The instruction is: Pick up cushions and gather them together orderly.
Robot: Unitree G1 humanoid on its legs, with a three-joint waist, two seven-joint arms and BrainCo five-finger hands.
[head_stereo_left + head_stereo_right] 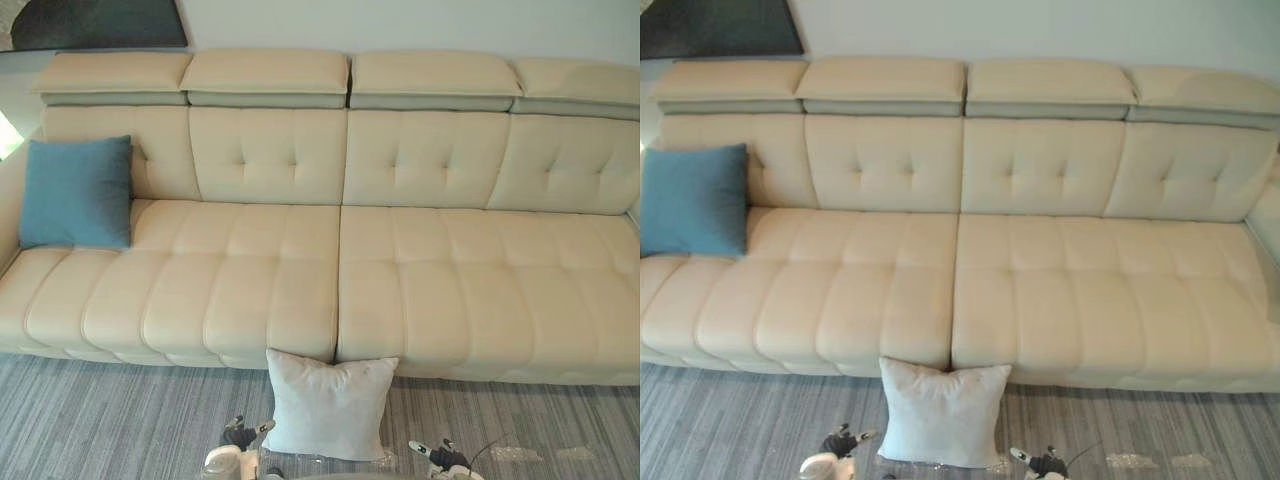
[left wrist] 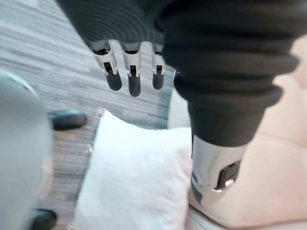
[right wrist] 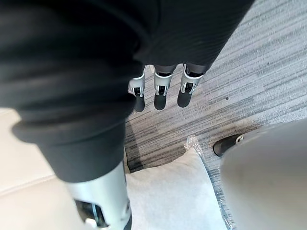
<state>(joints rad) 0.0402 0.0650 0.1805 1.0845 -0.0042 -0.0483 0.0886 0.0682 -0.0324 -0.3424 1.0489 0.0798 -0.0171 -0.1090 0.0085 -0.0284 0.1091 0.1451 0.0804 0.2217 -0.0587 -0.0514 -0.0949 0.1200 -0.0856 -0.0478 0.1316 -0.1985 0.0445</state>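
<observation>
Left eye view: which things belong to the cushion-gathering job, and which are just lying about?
Job: blue cushion at the left end of the sofa; white cushion on the floor against the sofa front; left hand and right hand, both open and empty.
Not job: sofa; grey carpet; dark picture on the wall.

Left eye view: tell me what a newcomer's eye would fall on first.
A long cream sofa stretches across almost the whole view. A blue cushion stands propped in its left corner. A white cushion stands on the grey floor against the sofa's front, near the middle seam.
</observation>
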